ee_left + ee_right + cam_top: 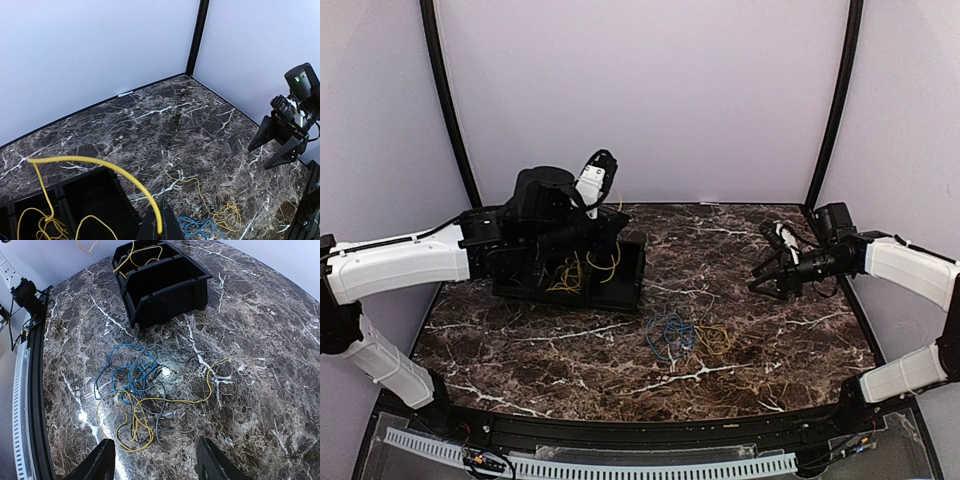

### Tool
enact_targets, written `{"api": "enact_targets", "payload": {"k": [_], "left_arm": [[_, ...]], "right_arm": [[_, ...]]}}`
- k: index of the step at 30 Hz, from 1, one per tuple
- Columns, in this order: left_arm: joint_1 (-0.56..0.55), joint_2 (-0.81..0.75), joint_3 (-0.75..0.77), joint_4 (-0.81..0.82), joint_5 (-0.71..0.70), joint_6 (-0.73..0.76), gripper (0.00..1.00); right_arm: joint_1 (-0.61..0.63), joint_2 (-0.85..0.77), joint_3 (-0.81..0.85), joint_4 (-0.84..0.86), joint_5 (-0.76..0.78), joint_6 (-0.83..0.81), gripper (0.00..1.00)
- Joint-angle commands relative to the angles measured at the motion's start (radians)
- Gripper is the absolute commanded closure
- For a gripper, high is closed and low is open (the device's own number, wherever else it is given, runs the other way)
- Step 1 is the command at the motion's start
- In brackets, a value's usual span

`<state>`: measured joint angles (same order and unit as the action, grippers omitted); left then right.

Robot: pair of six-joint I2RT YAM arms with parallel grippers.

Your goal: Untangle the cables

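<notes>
The left gripper (161,222) has its fingers pressed together on a thin yellow cable (95,161). The cable arches away from the tips and drops into the black plastic divided bin (632,268), where more of it lies in loops. That arm reaches in from the left and hangs high over the bin.

In front of the bin, on the dark marble-patterned table (800,340), lies a loose tangle. In it a thin blue cable (119,371), a yellow strand (131,429) and a dark grey cable (161,424) cross one another.

The right gripper (757,281) hovers well to the right of the bin and apart from the tangle, its fingers spread with nothing between them. Its wrist view looks down on the tangle and shows the grey cable clearly, while the overhead view barely does. Only the left wrist view shows the pinch.
</notes>
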<state>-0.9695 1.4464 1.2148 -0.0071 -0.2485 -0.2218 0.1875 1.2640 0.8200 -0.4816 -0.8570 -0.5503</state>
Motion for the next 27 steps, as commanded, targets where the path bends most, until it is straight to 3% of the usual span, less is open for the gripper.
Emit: {"api": "enact_targets", "payload": {"k": [1, 11, 27], "left_arm": [[0.05, -0.074, 0.045, -0.175, -0.024, 0.003, 1.0], [0.185, -0.106, 0.029, -0.22, -0.055, 0.088, 1.0], [0.401, 0.061, 0.013, -0.127, 0.179, 0.118, 1.0]], "right_arm": [[0.005, 0.001, -0.004, 0.028, 0.022, -0.024, 0.42], [0.012, -0.009, -0.016, 0.031, 0.072, -0.048, 0.41], [0.019, -0.011, -0.019, 0.021, 0.099, -0.074, 0.4]]}}
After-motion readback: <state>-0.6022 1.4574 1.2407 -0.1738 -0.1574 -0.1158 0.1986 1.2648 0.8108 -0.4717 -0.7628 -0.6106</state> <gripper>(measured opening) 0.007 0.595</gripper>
